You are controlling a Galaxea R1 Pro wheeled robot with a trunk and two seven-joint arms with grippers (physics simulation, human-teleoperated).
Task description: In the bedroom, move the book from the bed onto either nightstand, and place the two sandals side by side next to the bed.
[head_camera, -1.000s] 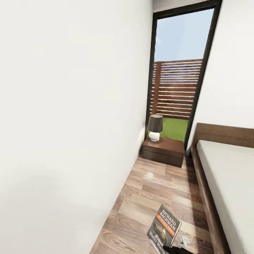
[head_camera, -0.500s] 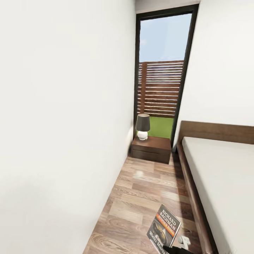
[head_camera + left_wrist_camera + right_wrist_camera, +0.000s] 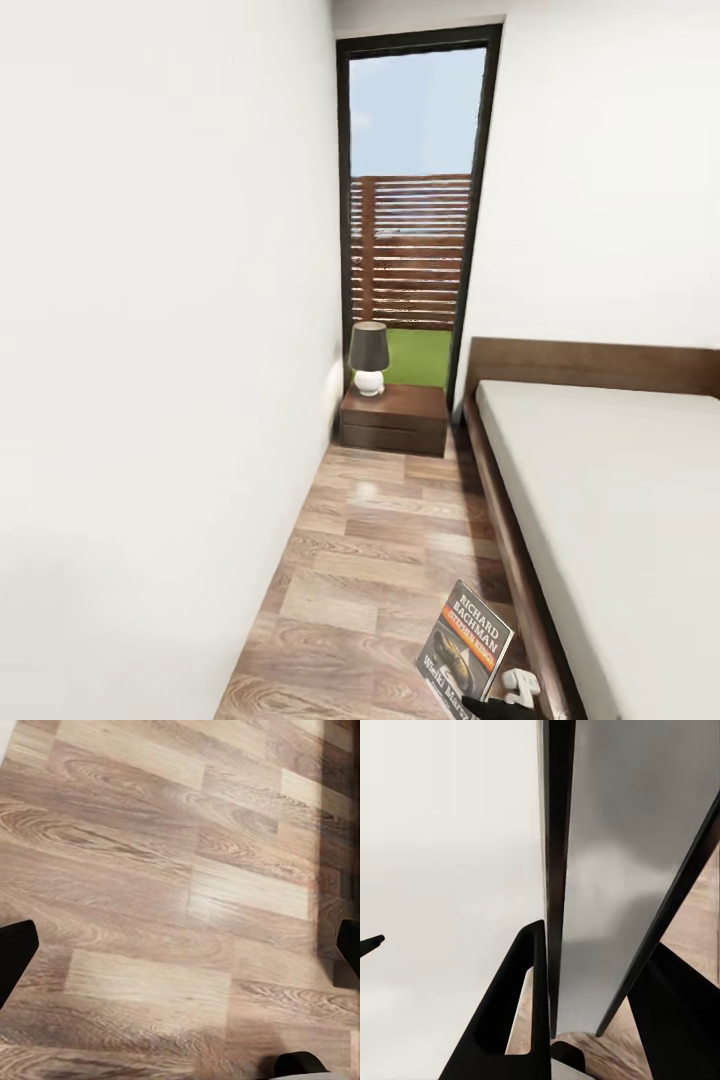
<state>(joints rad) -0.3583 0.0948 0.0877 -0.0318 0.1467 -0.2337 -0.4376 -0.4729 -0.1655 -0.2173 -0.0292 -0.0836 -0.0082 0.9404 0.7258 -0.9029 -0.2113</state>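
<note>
At the bottom edge of the head view, the book [image 3: 466,655] stands upright in the right gripper [image 3: 497,706], its cover facing the camera, carried above the plank floor [image 3: 380,540] in the narrow aisle between the white wall and the bed [image 3: 610,500]. In the right wrist view the dark fingers [image 3: 514,1009] sit pressed against the book's thin edge [image 3: 556,870], so that gripper is closed on it. The left gripper [image 3: 180,949] looks straight down at bare floor with its fingertips far apart and nothing between them. Over the last second the whole scene has slid leftward in the head view while the book kept its place in the picture, which points to the robot turning to the right, not to anything in the room moving; the nightstand [image 3: 395,418] with its dark-shaded lamp [image 3: 369,357] now sits nearer the middle, below the tall window. That suggests the robot is lining up on the nightstand for the drop-off, with the aisle yet to be crossed. The free part of the top beside the lamp looks like the spot to aim for. The sandals remain to be dealt with.
</note>
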